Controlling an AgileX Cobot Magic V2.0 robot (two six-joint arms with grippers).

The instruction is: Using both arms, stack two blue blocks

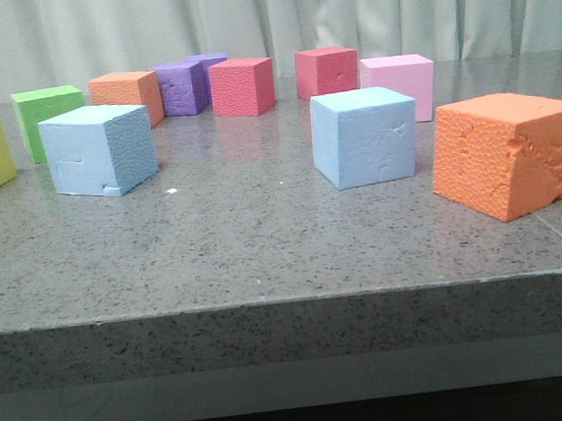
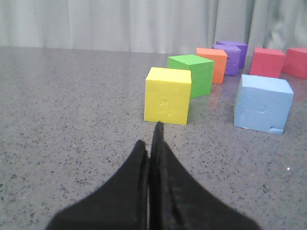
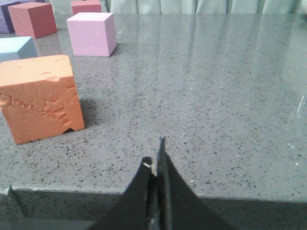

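Note:
Two sky-blue blocks rest apart on the grey table. The left blue block (image 1: 99, 149), with a chipped lower corner and scored lines, also shows in the left wrist view (image 2: 263, 103). The right blue block (image 1: 364, 136) shows as a corner in the right wrist view (image 3: 15, 48). My left gripper (image 2: 149, 139) is shut and empty, low over the table, just short of a yellow cube and left of the blue block. My right gripper (image 3: 156, 153) is shut and empty above the table's front edge, right of the orange cube. Neither gripper shows in the front view.
A yellow cube (image 2: 167, 95) sits just ahead of my left gripper, a green cube (image 2: 192, 74) behind it. A big dented orange cube (image 1: 508, 153) stands at the front right. Orange, purple (image 1: 183, 87), red (image 1: 242, 86) and pink (image 1: 400, 84) cubes line the back. The table's front edge (image 1: 289, 296) is near.

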